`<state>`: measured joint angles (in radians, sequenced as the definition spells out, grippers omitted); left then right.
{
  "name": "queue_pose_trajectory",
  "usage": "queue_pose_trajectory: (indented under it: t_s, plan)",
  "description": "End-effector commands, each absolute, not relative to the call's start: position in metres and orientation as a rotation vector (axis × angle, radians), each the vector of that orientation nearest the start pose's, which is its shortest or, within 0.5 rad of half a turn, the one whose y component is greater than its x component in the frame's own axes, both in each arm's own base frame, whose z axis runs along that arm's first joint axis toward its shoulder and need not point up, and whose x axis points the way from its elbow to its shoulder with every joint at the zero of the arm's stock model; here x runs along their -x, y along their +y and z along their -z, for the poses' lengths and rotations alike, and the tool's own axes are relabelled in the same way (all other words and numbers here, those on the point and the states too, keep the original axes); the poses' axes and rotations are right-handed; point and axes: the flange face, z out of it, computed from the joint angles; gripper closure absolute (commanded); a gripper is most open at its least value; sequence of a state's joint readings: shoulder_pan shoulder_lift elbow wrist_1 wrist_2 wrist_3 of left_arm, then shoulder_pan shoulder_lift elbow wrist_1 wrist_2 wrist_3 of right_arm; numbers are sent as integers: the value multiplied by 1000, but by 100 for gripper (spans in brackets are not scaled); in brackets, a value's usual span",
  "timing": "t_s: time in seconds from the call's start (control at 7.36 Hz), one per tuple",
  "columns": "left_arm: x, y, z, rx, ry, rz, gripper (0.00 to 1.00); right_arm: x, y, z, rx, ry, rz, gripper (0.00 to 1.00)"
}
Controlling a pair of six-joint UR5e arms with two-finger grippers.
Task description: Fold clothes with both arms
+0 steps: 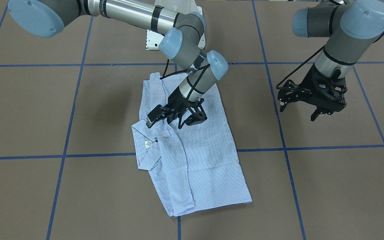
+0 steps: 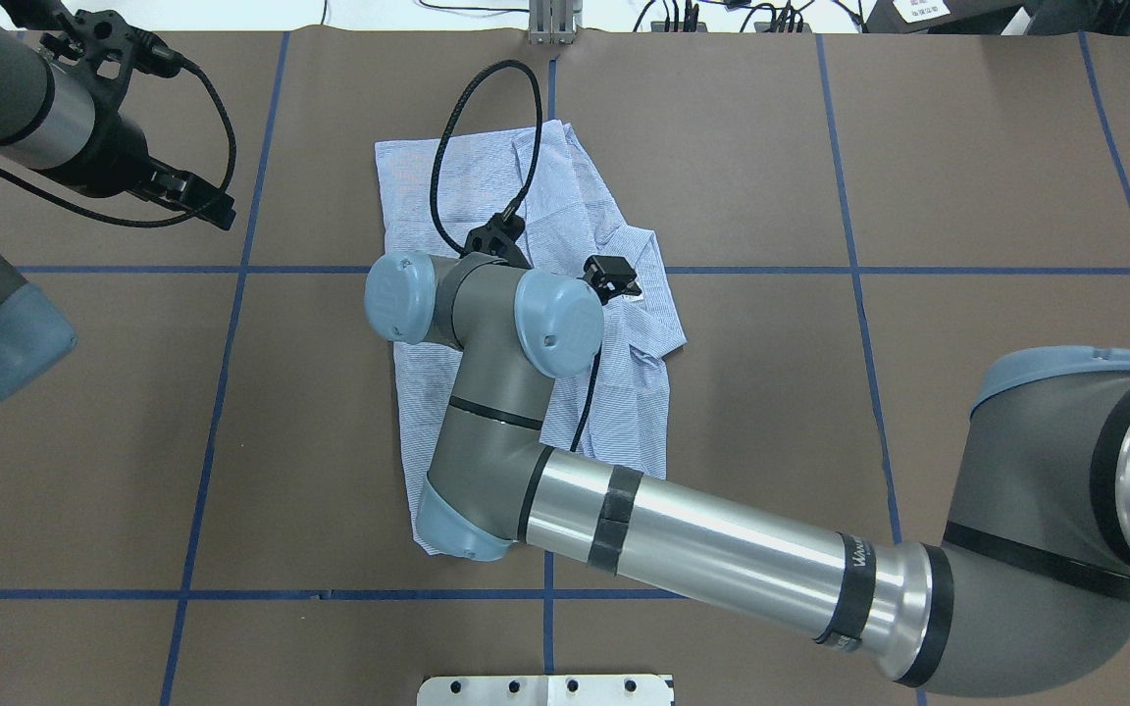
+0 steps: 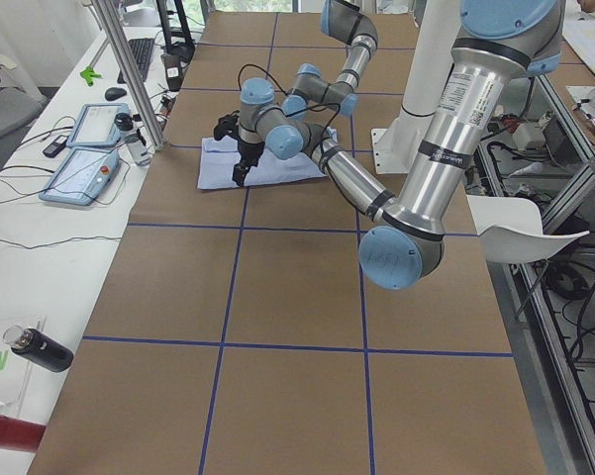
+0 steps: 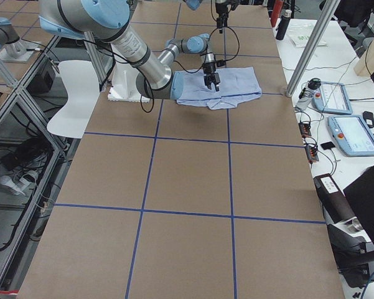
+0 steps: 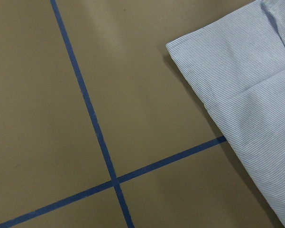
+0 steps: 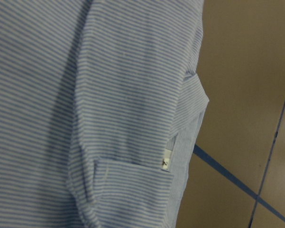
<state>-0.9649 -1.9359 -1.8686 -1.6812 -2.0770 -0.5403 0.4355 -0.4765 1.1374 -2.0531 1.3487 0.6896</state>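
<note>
The striped shirt (image 1: 192,156) lies folded into a long rectangle on the brown table, its collar and white neck label (image 1: 147,144) toward the left of the front-facing view. My right gripper (image 1: 164,125) hovers low over the collar end with its fingers spread, open, and no cloth between them. Its wrist view is filled with shirt (image 6: 109,95) and the label (image 6: 165,164). My left gripper (image 1: 297,113) hangs open and empty above bare table, well clear of the shirt's far side. The left wrist view shows only a shirt corner (image 5: 246,80) and the tape lines.
Blue tape lines (image 1: 285,146) mark a grid on the table. The white pedestal base (image 2: 545,689) sits at the robot's edge. Teach pendants (image 3: 79,168) (image 4: 355,134) and a dark bottle (image 3: 40,348) lie on the side bench past the shirt.
</note>
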Motion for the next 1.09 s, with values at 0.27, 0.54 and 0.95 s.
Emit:
queue_pose_trajectory:
  t_s: [0.27,0.54,0.95]
  plan:
    - [-268,-536,-310,-376,816,-256,0,534,-497,-278,-314,12,494,2]
    - [-267,-535,-310,-376,817,-254,0,474,-498,-272,-368,-40,496,2]
    - [-265,-530,-300,-364,840,-189,0,421,-483,-210,-329,-349,417,1]
